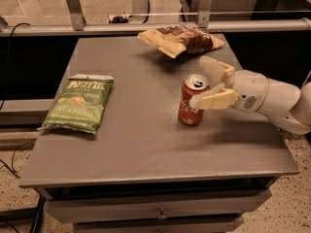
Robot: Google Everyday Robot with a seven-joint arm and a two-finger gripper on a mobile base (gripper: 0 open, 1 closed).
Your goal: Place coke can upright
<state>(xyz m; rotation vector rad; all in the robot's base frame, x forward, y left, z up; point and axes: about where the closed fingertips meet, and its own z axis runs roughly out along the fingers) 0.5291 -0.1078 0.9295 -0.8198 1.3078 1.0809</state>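
Note:
The coke can (191, 101) is red with a silver top and stands upright on the grey table (141, 140), right of centre. My gripper (204, 84) comes in from the right on a white arm. Its fingers are spread open, one behind the can's top and one (211, 101) in front at the can's right side. The can rests on the table and is not clamped.
A green chip bag (79, 102) lies flat at the table's left. A brown and yellow chip bag (181, 39) lies at the back edge. A metal rail (146, 27) runs behind the table. A drawer front is below the table's front edge.

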